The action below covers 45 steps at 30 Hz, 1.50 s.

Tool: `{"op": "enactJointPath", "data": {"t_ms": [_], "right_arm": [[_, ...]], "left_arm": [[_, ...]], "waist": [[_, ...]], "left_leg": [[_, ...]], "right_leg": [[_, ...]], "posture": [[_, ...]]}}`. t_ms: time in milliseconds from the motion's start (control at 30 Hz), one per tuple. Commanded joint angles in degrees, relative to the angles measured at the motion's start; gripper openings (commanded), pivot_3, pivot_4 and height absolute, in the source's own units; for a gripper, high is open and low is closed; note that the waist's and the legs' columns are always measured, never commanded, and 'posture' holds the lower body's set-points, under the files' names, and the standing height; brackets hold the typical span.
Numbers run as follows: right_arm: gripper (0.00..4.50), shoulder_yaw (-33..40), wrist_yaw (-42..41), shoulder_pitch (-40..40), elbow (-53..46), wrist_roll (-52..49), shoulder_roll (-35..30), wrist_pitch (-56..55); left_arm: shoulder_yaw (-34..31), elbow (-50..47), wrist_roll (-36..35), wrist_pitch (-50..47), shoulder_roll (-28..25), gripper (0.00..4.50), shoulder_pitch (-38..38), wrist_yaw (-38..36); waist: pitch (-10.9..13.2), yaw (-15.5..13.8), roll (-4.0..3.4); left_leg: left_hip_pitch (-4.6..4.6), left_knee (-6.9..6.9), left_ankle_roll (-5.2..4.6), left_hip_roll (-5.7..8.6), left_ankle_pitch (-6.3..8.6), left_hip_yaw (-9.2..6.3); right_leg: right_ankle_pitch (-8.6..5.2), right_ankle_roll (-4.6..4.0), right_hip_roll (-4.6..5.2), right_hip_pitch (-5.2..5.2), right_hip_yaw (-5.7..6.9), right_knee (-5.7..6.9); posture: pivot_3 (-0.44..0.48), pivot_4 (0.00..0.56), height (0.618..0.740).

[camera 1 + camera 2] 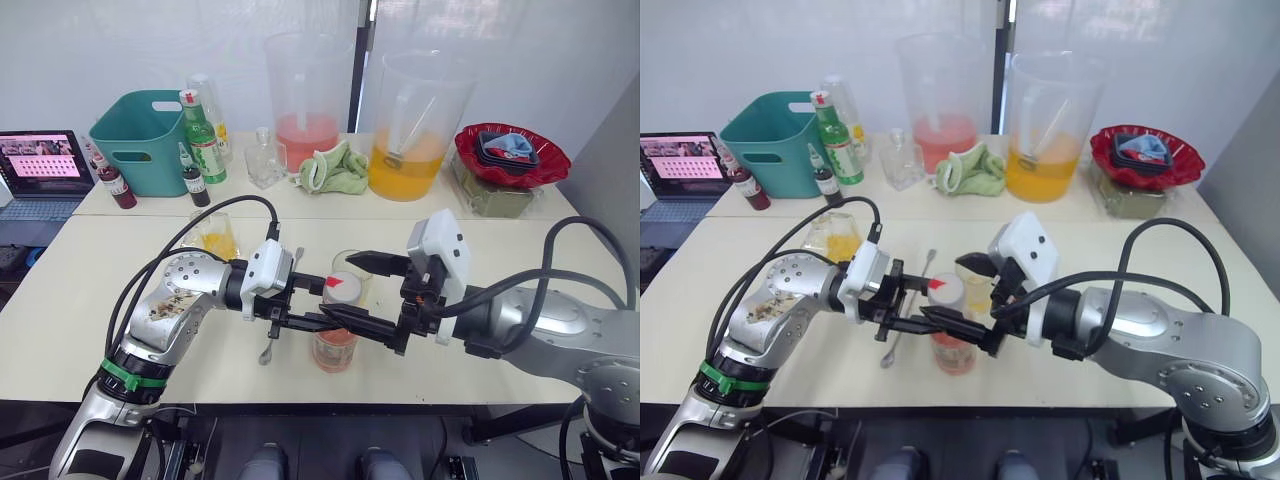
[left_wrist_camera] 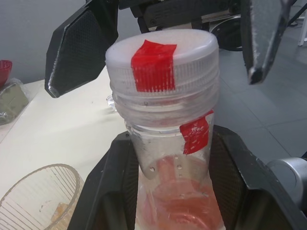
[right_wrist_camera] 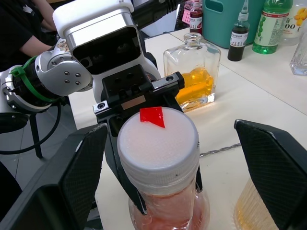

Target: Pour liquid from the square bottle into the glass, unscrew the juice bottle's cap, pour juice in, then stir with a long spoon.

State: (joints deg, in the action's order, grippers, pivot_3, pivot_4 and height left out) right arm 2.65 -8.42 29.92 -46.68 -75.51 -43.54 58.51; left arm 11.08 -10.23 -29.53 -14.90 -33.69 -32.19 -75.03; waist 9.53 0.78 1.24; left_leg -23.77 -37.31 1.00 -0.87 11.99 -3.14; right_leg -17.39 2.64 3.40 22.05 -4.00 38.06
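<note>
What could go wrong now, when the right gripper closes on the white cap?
1. The right gripper is open wide around the cap; an off-centre close could slip.
2. The left gripper holds the juice bottle just under the cap; twisting may tip it.
3. The glass stands close behind and could be knocked.

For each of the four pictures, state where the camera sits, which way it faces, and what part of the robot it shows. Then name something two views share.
Left eye view: on the head, looking forward and down over the table; both arms show.
Right eye view: beside it, same scene.
Left wrist view: looks along the left gripper at the cap, its fingers shut on the juice bottle.
Right wrist view: looks along the open right gripper at the cap, its fingers either side.
Shared: the square bottle shows in the right wrist and head views.
</note>
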Motion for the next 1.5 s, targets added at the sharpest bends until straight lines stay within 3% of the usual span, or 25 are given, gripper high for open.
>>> {"op": "enactJointPath", "data": {"t_ms": [33,267,300,533,700,733,867,967,1233,1500], "right_arm": [[4.21,0.4,-0.3,0.2,-1.5,-0.2,-0.6,-2.0],[1.84,0.1,-0.9,0.2,-1.4,0.3,-0.9,-2.8],[1.66,0.0,-1.0,0.1,-1.4,0.3,-0.9,-2.8],[1.66,-0.5,-3.6,0.4,-0.4,2.0,-1.4,-3.1],[1.66,-1.1,-11.3,0.6,2.3,6.1,-2.5,-4.6],[1.66,-1.4,-15.0,0.7,3.9,7.6,-3.0,-5.7],[1.66,-8.5,-43.8,7.6,20.3,19.3,-6.9,-14.1],[1.66,-15.1,-57.3,14.3,28.2,26.5,-7.1,-18.2],[1.66,-23.5,-75.9,27.8,41.3,36.9,-1.8,-23.1],[1.66,-24.5,-82.3,33.9,47.4,42.4,3.0,-24.8]], "left_arm": [[1.3,1.8,2.8,-0.1,-0.7,1.95,1.0,-0.1],[1.4,1.4,2.9,-0.4,-0.9,1.95,1.1,0.0],[1.4,1.4,2.9,-0.4,-0.9,1.95,1.1,0.0],[1.3,1.6,3.0,-0.4,-0.9,1.95,0.9,0.0],[1.4,1.7,3.1,-0.4,-1.0,1.95,0.7,0.0],[1.4,1.6,3.1,-0.5,-0.9,1.95,0.7,0.1],[1.4,0.5,2.8,-1.4,-1.2,1.95,0.3,0.7],[1.6,0.3,2.7,-1.6,-1.3,1.95,0.1,1.0],[1.3,-0.3,2.4,-2.5,-1.7,1.95,0.0,1.5],[1.1,-0.2,2.4,-2.3,-1.7,1.95,0.4,1.4]], "waist": [[0.0,0.0,0.0],[0.0,0.0,0.0],[0.0,0.0,0.0],[0.0,0.0,0.0],[0.0,0.0,0.0],[0.0,0.0,0.0],[0.0,0.1,0.0],[0.0,0.3,-0.01],[0.0,0.0,-0.01],[0.0,0.1,-0.01]], "left_leg": [[0.0,0.0,0.0,0.0,0.0,0.0],[0.0,0.0,0.0,0.0,0.0,0.0],[0.0,0.0,0.0,-0.01,0.0,0.0],[0.0,0.0,0.0,0.0,0.0,0.0],[0.01,0.0,0.0,0.0,0.0,0.0],[0.01,0.0,0.0,0.0,0.0,0.0],[0.05,-0.02,0.0,0.0,0.0,0.06],[0.11,-0.01,0.0,-0.03,0.0,0.06],[0.08,-0.01,0.0,-0.02,0.0,0.02],[0.09,-0.01,0.0,-0.02,0.0,0.02]], "right_leg": [[0.0,0.0,0.0,0.0,0.0,0.0],[0.0,0.0,0.0,0.0,0.0,0.0],[0.0,0.0,0.0,0.0,0.0,0.0],[0.0,0.0,0.0,0.0,0.0,0.0],[0.0,0.0,0.0,0.0,0.0,-0.01],[0.0,0.0,0.0,-0.01,0.0,-0.01],[0.0,0.0,-0.01,-0.04,-0.01,-0.04],[0.0,0.0,-0.05,-0.05,0.0,-0.02],[0.0,0.0,-0.02,-0.02,0.02,0.01],[0.0,0.0,-0.01,0.03,0.03,0.07]], "posture": [[0.0,0.15,0.74],[0.0,0.15,0.74],[0.0,0.15,0.74],[0.0,0.15,0.74],[0.0,0.15,0.74],[0.0,0.15,0.74],[0.0,0.15,0.74],[0.0,0.15,0.74],[0.0,0.15,0.74],[0.0,0.15,0.74]]}}
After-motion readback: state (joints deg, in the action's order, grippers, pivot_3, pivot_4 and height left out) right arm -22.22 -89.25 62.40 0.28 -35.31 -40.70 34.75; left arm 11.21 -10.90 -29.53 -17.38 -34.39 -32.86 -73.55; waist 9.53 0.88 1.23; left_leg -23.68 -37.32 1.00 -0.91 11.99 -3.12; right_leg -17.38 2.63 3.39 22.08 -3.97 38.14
